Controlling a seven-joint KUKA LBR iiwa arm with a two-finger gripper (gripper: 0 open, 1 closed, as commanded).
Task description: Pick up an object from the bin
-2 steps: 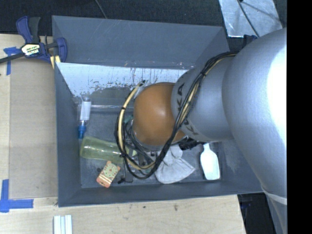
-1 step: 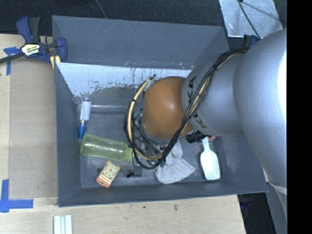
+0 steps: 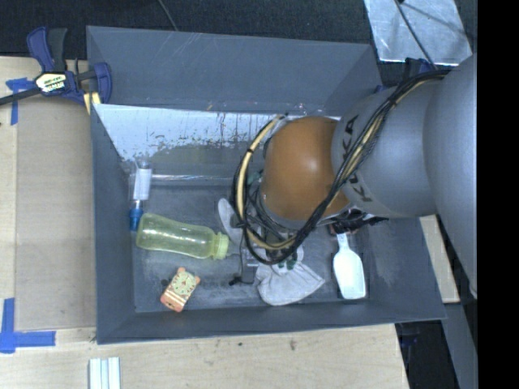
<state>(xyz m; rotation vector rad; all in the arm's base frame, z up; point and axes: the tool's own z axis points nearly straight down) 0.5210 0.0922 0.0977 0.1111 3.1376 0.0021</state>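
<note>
The arm (image 3: 422, 152) reaches into the bin (image 3: 243, 71) from 3 o'clock, and its orange cover (image 3: 300, 173) and looped cables (image 3: 268, 241) hang over the middle of the floor. The tool (image 3: 246, 272) seems to be the dark part poking out under the cables, low at about 6 o'clock of the floor; most of it is hidden, so I cannot tell whether it is open or closed, and nothing can be seen in its grip. 2 things lie closest to it. The cap end of a yellow-green bottle (image 3: 180, 239), lying on its side toward 9 o'clock, sits just beside it at its 10 o'clock, and a pale crumpled thing (image 3: 292, 286) lies just beside it at its 4 o'clock. A white bottle (image 3: 349, 272) lies at 4 o'clock of the floor, an orange block (image 3: 179, 288) at 8 o'clock, and a blue-and-white tube (image 3: 139, 193) against the wall at 10 o'clock. I judge this to be the reach-down step, with the grasp not yet shown. The next move likely calls for closing on 1 nearby thing, probably the bottle's cap end or the pale thing, then lifting straight up clear of the walls.
</note>
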